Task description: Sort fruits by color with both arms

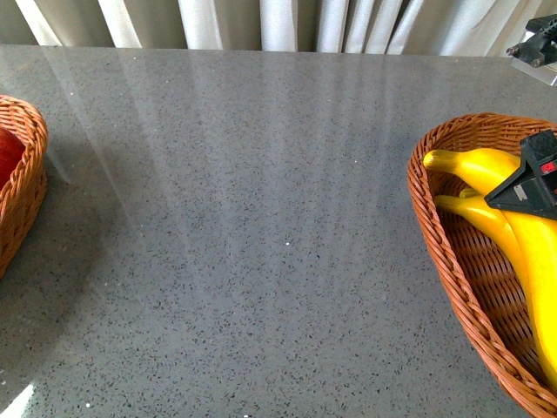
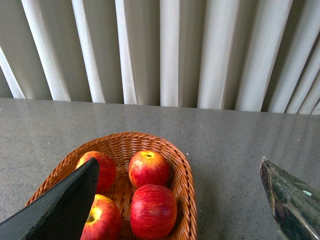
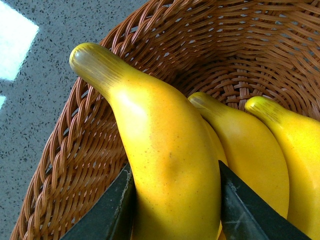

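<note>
1. Four bananas show in our right wrist view; the nearest banana [image 3: 165,160] sits squarely between the right gripper [image 3: 172,210] fingers, one dark finger [image 3: 107,212] on each flank, both touching the peel. The right tool is opening around that banana.
2. Its stem end points away from the gripper, toward the woven wall of the right basket [image 3: 75,165]. We can't tell whether it is lifted or resting on the weave.
3. Three more bananas lie just beside the nearest one, outside the jaws: second banana [image 3: 245,150] touching it, third banana [image 3: 295,145] at the far side, fourth mostly hidden behind the nearest one.
4. Front view: right gripper [image 1: 529,185] hangs over the right basket [image 1: 435,209], with yellow bananas [image 1: 487,165] under and ahead of it.
5. Four apples sit in the left basket [image 2: 182,175], ahead of and below the left gripper [image 2: 180,200]: rear apple [image 2: 148,167], front apple [image 2: 153,210], apple by the finger [image 2: 102,170], and a partly hidden apple [image 2: 102,217] behind the dark finger [image 2: 60,205].
6. Left tool is released: fingers spread wide, nothing between them, other finger [image 2: 292,202] well apart over bare grey table [image 2: 230,145].
7. Front view shows only the left basket rim [image 1: 30,165] at the frame edge, red inside. Curtain [image 2: 170,50] behind the table.
</note>
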`<state>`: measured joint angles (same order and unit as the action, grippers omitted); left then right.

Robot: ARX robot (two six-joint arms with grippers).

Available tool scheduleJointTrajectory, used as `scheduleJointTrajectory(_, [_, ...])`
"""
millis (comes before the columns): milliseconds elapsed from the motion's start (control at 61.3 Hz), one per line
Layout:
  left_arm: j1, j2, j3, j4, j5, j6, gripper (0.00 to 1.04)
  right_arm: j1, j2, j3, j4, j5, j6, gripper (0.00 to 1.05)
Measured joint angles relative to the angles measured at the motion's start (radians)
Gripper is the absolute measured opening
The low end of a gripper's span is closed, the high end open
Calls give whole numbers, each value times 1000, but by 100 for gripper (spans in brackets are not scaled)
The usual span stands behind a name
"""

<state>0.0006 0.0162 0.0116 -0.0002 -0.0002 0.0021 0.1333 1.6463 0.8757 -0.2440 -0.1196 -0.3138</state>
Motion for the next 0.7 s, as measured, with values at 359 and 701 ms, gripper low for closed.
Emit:
scheduleJointTrajectory(359, [0,0,0,0,0,0,96,-21,-25,-22,15,-8,11,97])
scheduleJointTrajectory(701, [0,0,0,0,0,0,96,-66,-366,-169,209,-11,76,96])
